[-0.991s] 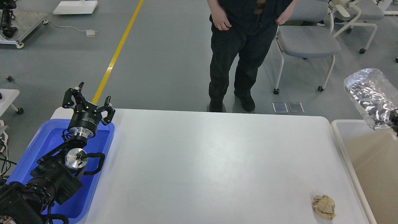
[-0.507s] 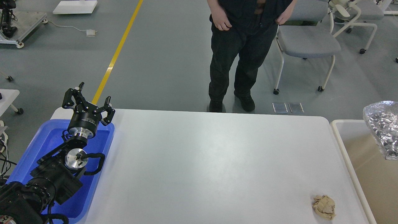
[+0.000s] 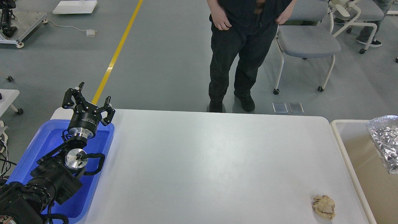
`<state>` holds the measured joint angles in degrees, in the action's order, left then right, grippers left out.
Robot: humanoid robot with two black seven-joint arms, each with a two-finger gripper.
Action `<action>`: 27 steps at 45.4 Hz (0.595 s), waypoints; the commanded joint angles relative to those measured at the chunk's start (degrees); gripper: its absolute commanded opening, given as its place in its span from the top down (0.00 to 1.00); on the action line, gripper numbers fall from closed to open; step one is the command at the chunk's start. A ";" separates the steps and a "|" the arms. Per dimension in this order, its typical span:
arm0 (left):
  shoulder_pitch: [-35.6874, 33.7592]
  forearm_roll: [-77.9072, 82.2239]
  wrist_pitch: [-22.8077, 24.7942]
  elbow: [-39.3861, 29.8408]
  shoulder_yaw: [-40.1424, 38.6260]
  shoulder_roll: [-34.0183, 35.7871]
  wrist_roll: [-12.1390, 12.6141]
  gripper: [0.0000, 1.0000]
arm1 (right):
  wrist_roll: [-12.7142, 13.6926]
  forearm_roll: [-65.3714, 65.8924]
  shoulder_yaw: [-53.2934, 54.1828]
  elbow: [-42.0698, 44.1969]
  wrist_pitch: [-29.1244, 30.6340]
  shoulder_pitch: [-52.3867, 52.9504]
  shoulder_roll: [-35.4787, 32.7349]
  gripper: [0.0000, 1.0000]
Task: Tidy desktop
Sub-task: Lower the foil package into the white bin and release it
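Observation:
The white desktop [image 3: 205, 161] fills the middle of the head view. A crumpled beige paper ball [image 3: 324, 207] lies on it near the front right corner. A crinkled silver foil bag [image 3: 385, 140] hangs from my right gripper over the white-rimmed bin with a beige bottom [image 3: 342, 146] at the right edge. My left gripper [image 3: 88, 99] is open and empty, held above the far end of the blue tray [image 3: 46, 137]. My right gripper is out of view.
A person in black [image 3: 242, 53] stands just behind the desktop's far edge. A grey wheeled chair [image 3: 306, 43] stands behind the right side. A yellow floor line [image 3: 118, 51] runs away at the back left.
The silver foil bag has been lowered by my right gripper from above the bin's far rim down toward the bin at the right edge. My left arm has not moved.

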<state>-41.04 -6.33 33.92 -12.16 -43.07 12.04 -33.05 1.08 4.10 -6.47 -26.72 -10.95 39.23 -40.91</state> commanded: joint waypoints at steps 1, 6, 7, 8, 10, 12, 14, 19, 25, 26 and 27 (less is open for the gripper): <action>0.00 0.00 0.00 0.03 0.00 0.00 0.00 0.00 | -0.02 -0.15 2.51 5.61 -0.38 -2.49 3.64 0.55; 0.00 0.00 0.00 -0.05 0.00 0.00 0.00 0.00 | -0.02 -0.15 5.58 12.38 0.32 -3.19 7.86 0.00; 0.00 0.00 0.00 -0.06 0.00 0.00 0.00 0.00 | 0.06 -0.15 6.20 13.52 0.32 -3.37 8.39 0.00; 0.00 0.00 0.00 -0.06 0.00 0.00 0.00 0.00 | 0.15 -0.23 6.64 14.58 0.41 -3.72 8.83 0.00; 0.00 0.00 0.00 -0.05 0.00 0.00 0.00 0.00 | 0.15 -0.15 7.08 15.99 0.58 -4.16 9.71 0.00; 0.00 0.00 0.00 0.03 0.00 0.00 0.00 0.00 | 0.15 -0.15 7.17 16.69 0.76 -4.25 10.50 0.00; 0.00 0.00 0.00 0.03 0.00 0.00 0.00 0.00 | 0.15 -0.15 7.17 16.87 0.85 -4.25 11.12 0.00; 0.00 0.00 0.00 0.03 0.00 0.00 0.00 0.00 | 0.15 -0.15 7.17 16.87 0.76 -4.25 11.38 0.00; 0.00 0.00 0.00 0.03 0.00 0.00 0.00 0.00 | 0.15 -0.23 7.70 16.96 0.67 -4.25 11.47 0.00; 0.00 0.00 0.00 0.03 0.00 0.00 0.00 0.00 | 0.15 -0.23 8.22 16.96 0.67 -4.25 11.47 0.00; 0.00 0.00 0.00 0.03 0.00 0.00 0.00 0.00 | 0.15 -0.23 9.01 16.96 0.67 -4.25 11.47 0.00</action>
<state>-41.04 -6.33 33.93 -12.14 -43.07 12.04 -33.05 1.21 3.92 0.12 -11.55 -10.35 35.36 -30.81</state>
